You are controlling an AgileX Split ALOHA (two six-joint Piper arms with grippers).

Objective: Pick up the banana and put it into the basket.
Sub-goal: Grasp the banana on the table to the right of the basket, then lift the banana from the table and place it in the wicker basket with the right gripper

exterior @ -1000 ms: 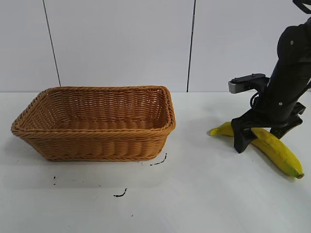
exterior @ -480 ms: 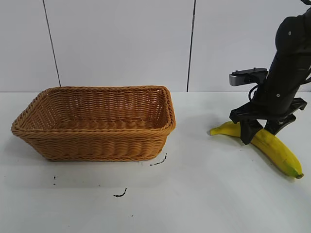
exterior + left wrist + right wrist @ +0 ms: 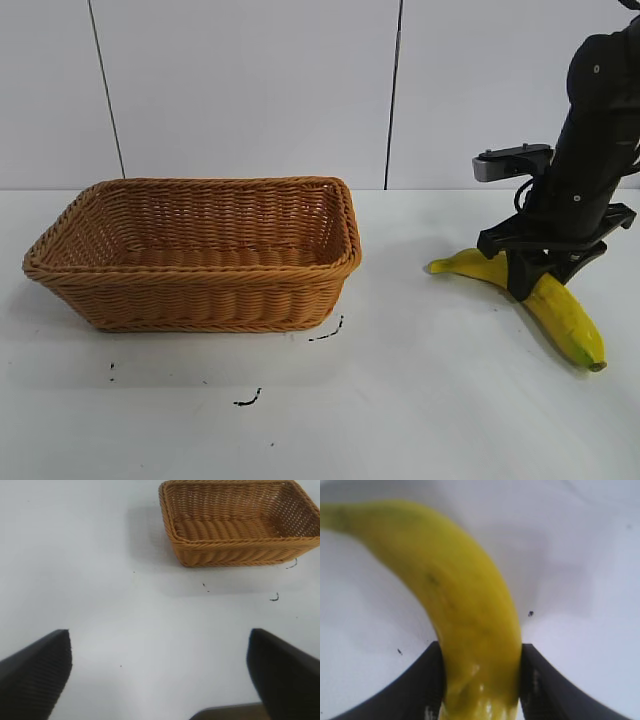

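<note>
The banana [image 3: 556, 302] is lying on the table [image 3: 420, 400] far to the right of the basket [image 3: 200, 250], and is being pinched across its middle by the right gripper [image 3: 535, 272]. Its long axis is running crosswise to the closed fingers [image 3: 532, 680]. The left gripper [image 3: 160, 675] is being held open, well away to the front left of the basket

Legible text, labels, brands, numbers, signs: none.
Basket [image 3: 200, 255], banana [image 3: 555, 305], right gripper [image 3: 540, 268] and desk [image 3: 400, 400] bear no readable marking in any view; small dark specks on the desk in front of the basket form no letters or numerals.
</note>
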